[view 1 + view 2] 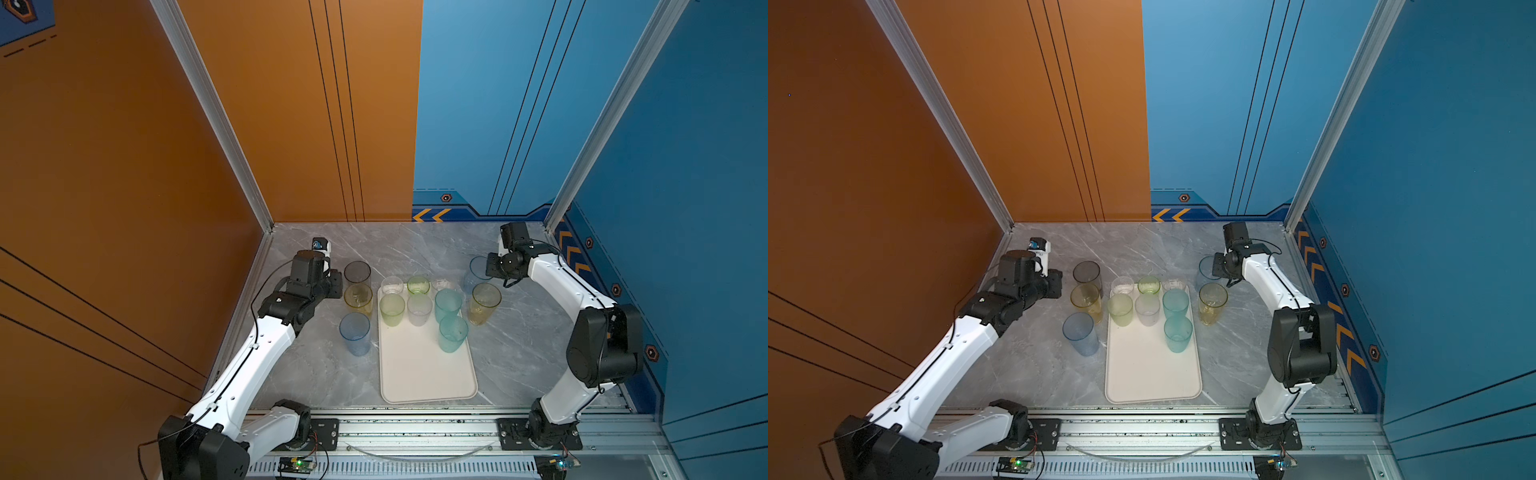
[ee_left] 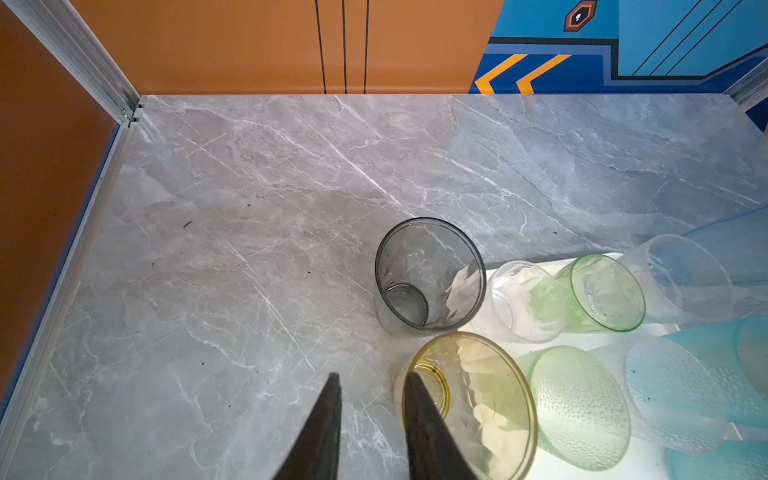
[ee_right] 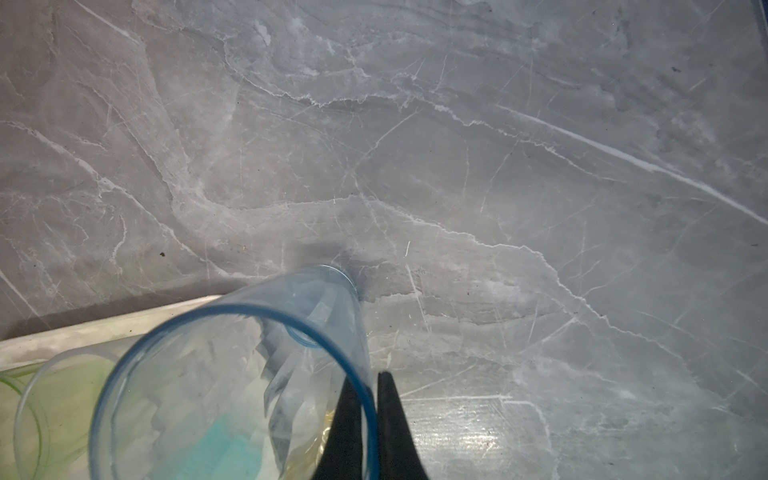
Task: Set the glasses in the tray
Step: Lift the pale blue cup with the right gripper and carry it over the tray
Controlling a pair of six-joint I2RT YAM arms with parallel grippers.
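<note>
Closest to the top camera, the rail carries both arms; beyond it the tray lies on the table, one short end toward the rail. Seven glasses stand in its far half: three short ones along the far rim, then a green, a frosted clear and a teal one in a row, and a second teal one nearer the rail. Five more are off the tray. Left of it, in a line, are the grey glass, the left yellow glass and the near blue glass; right of it are the right yellow glass and, farther back, the far blue glass. The left gripper hangs just beside the left yellow glass, its jaws a narrow gap apart and holding nothing; in the left wrist view one finger crosses that glass's rim, and whether it touches I cannot tell. The right gripper is clamped on the far blue glass at the rim, one finger inside the wall and one outside; the glass's base is just beyond the tray's far right corner.
</note>
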